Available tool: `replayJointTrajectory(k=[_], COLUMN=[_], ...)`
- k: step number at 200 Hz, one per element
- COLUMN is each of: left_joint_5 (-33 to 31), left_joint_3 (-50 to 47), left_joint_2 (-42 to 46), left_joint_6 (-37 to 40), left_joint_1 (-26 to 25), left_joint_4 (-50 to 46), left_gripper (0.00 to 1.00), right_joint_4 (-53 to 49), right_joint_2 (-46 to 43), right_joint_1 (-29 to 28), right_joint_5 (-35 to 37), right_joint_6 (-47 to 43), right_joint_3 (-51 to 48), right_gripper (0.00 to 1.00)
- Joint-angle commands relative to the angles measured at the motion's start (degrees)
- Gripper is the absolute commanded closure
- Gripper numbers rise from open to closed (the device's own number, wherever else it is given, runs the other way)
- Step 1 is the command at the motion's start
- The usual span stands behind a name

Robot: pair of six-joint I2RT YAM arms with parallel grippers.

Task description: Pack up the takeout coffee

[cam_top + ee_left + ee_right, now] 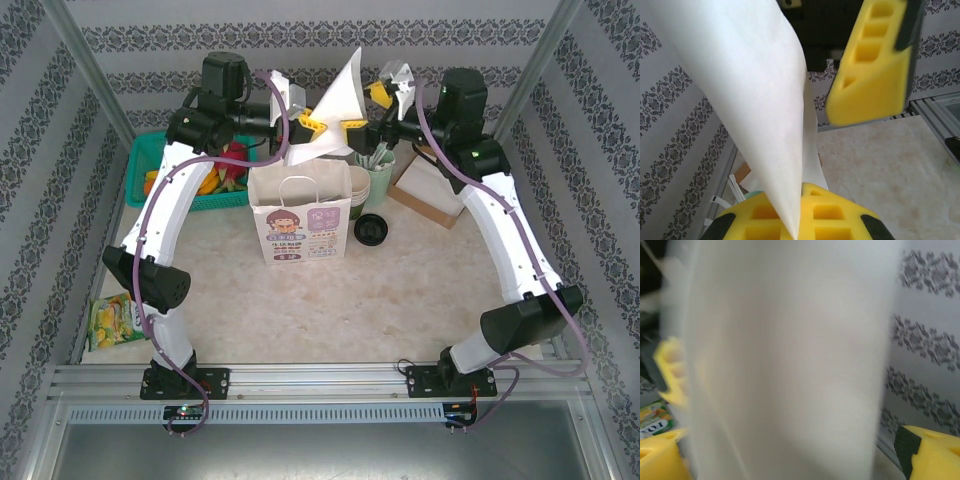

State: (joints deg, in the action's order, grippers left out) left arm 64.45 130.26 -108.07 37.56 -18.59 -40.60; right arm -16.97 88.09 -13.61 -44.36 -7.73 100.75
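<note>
Overhead camera: fixed high above and behind both arm bases, tilted down and forward, far from the large white paper sheet (335, 110). The sheet stands up near the top middle of this wide view, with the beige speckled table (420, 300) spread in front of it and grey patterned wallpaper (300, 40) behind it.

Left wrist camera: right against the sheet (740, 90), looking along its face, with table to the sheet's right and wallpaper to its left.

Right wrist camera: closer again, the sheet (790, 365) a pale blur across the middle, wallpaper to its right.

All three views share the sheet and the wallpaper.
</note>
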Motion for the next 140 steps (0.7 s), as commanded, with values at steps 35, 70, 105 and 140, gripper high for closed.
replayJointTrajectory(k=[35, 70, 105, 140], left_joint_5=[2.1, 1.9, 2.5, 2.3], left_joint_3=[0.5, 1.3, 1.6, 1.6], left_joint_2=[0.6, -0.1, -0.2, 0.1], left_joint_6=[4.3, 3.4, 5.2, 4.9], left_joint_1=[0.8, 0.9, 0.9, 1.6], left_joint_4=[-4.5, -4.3, -6.4, -7.2], left_gripper=[1.0, 1.0, 1.0, 0.99], right_joint_4=[-4.0, -9.6, -10.2, -11.1], right_joint_2=[0.5, 4.8, 8.2, 9.0], right_joint_1=[4.0, 2.2, 1.2, 0.9], right_joint_5=[-11.7, -17.6, -18.3, -20.6], right_joint_6=[-2.4, -3.8, -3.5, -3.2], right_joint_3=[1.6, 7.2, 11.4, 13.5], right_gripper=[0.02, 0.07, 0.14, 0.62])
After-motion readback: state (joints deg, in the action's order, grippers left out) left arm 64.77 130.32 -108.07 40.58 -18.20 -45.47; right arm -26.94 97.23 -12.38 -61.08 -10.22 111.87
